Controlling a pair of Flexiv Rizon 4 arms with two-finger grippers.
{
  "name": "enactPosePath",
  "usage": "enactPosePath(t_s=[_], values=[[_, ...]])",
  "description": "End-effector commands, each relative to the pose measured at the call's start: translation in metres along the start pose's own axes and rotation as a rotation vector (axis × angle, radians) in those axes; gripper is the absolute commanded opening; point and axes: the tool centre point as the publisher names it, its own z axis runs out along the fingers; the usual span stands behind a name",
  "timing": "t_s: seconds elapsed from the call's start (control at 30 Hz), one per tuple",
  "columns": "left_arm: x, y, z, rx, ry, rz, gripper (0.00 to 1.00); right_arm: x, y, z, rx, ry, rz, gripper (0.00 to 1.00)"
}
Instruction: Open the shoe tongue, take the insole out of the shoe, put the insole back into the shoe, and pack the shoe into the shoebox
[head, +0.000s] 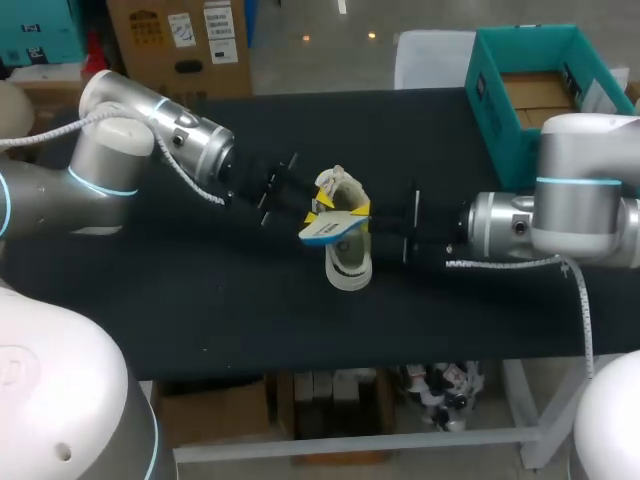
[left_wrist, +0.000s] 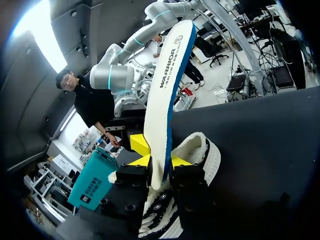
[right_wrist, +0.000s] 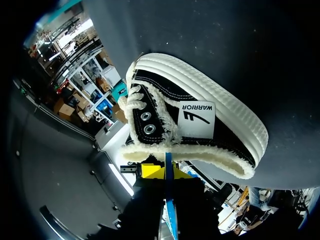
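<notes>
A black shoe (head: 348, 262) with a white sole and fleece lining stands upright at the middle of the table. Just above it is the white insole (head: 325, 230) with a blue underside. My left gripper (head: 316, 208) and right gripper (head: 362, 210) meet at it from either side. In the left wrist view the insole (left_wrist: 167, 85) stands upright between the left gripper's (left_wrist: 159, 161) yellow tips, which are closing on both faces, with the shoe (left_wrist: 200, 150) just ahead. In the right wrist view the insole's thin blue edge (right_wrist: 171, 215) is pinched in the right gripper (right_wrist: 167, 172), above the shoe (right_wrist: 200, 125).
The open teal shoebox (head: 490, 100) stands at the table's back right corner, behind my right arm. The black table (head: 200, 290) stretches bare to the left and in front of the shoe.
</notes>
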Motion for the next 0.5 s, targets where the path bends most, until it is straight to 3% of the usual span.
enactPosePath(t_s=[0.03, 0.5], values=[[0.0, 0.0062, 0.0044, 0.022, -0.003, 0.003, 0.01, -0.0016, 0.0035, 0.0018, 0.008, 0.006, 0.001, 0.0], [-0.0022, 0.0003, 0.0059, 0.03, 0.007, 0.045, 0.0, -0.0019, 0.0007, 0.0035, 0.0, -0.001, -0.005, 0.0]])
